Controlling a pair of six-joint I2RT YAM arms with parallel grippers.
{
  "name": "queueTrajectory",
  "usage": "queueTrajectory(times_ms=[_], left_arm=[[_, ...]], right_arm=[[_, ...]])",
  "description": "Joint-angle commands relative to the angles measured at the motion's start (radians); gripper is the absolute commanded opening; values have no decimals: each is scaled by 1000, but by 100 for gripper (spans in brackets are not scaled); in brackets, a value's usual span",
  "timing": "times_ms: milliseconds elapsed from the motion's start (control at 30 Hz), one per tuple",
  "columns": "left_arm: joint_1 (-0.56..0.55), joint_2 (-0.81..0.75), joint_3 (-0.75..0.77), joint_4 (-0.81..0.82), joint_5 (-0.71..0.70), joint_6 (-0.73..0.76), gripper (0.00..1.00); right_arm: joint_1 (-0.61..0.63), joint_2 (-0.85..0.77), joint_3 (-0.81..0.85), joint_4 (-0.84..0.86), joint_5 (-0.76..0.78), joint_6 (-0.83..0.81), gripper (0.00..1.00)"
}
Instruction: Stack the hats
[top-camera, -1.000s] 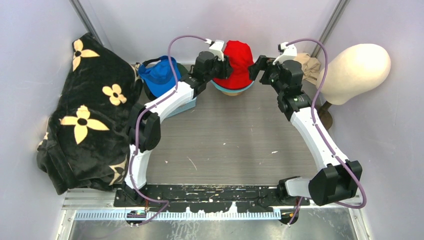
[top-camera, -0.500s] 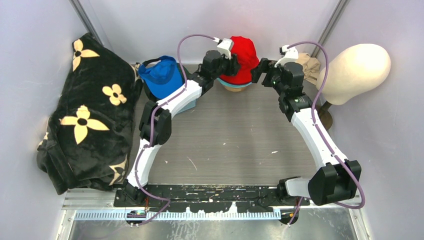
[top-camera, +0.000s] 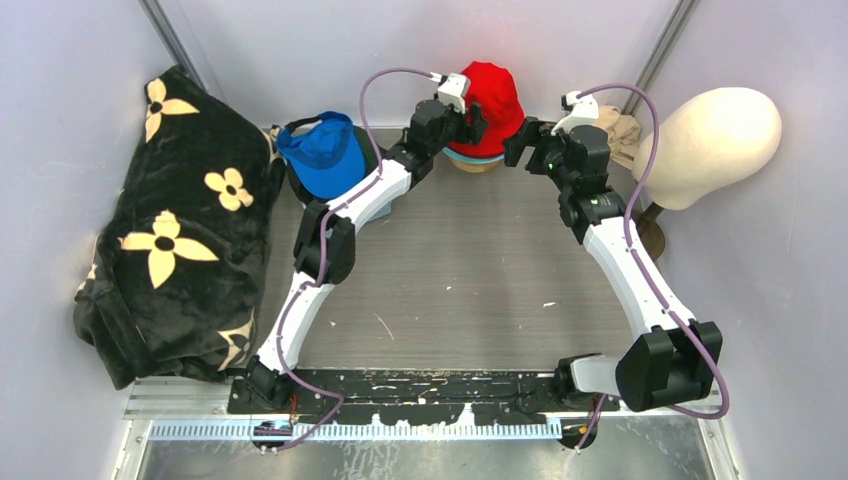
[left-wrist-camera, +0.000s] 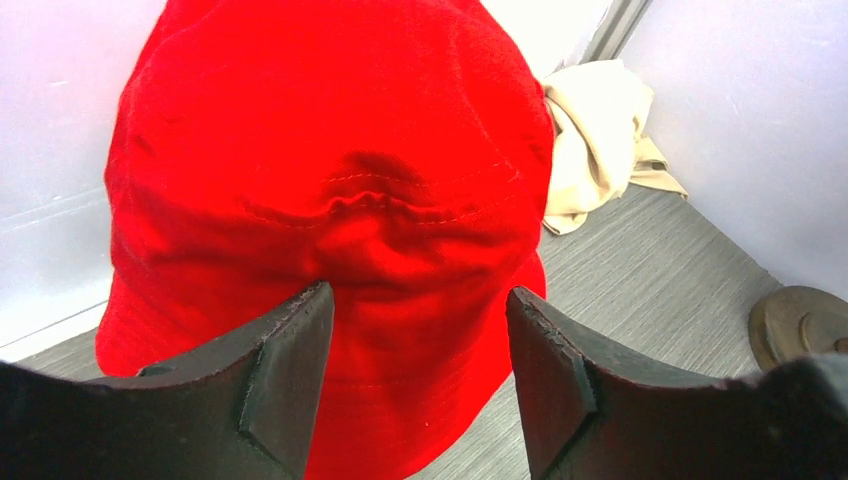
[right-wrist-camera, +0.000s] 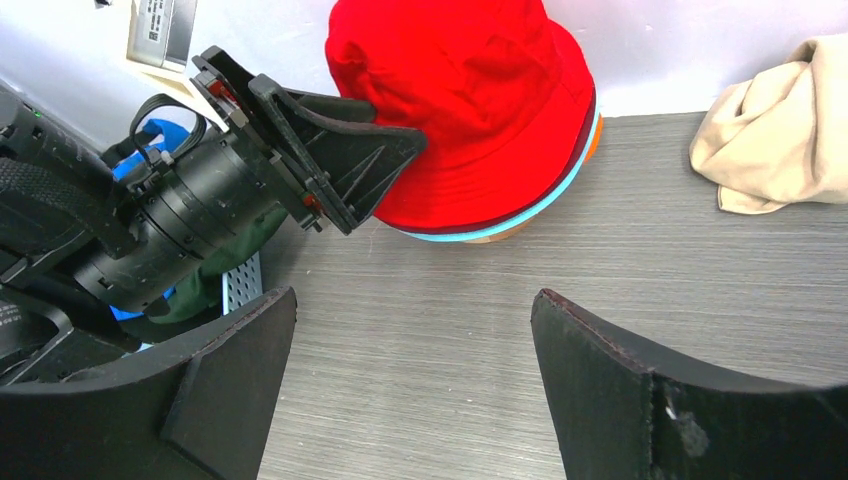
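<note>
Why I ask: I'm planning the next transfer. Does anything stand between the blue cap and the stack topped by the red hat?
Only the left arm. It stretches over the table between the blue cap and the red hat, with the left gripper open at that hat's side. Nothing else visible lies between them.

1. I see a gray table (top-camera: 450, 270) with white marks.
2. Hats (top-camera: 485, 105) sit piled at its far edge, red on top.
3. A beige rag (top-camera: 618, 128) lies near them, to the right.
4. A black flowered blanket (top-camera: 175, 230) lies at the left.
</note>
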Motion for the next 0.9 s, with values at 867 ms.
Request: queueTrajectory(times_ms=[867], left_arm=[[-23,-857,-808,-340,-518,-44,62]], right_arm=[[-17,-361,-208,-151,248,81,100]])
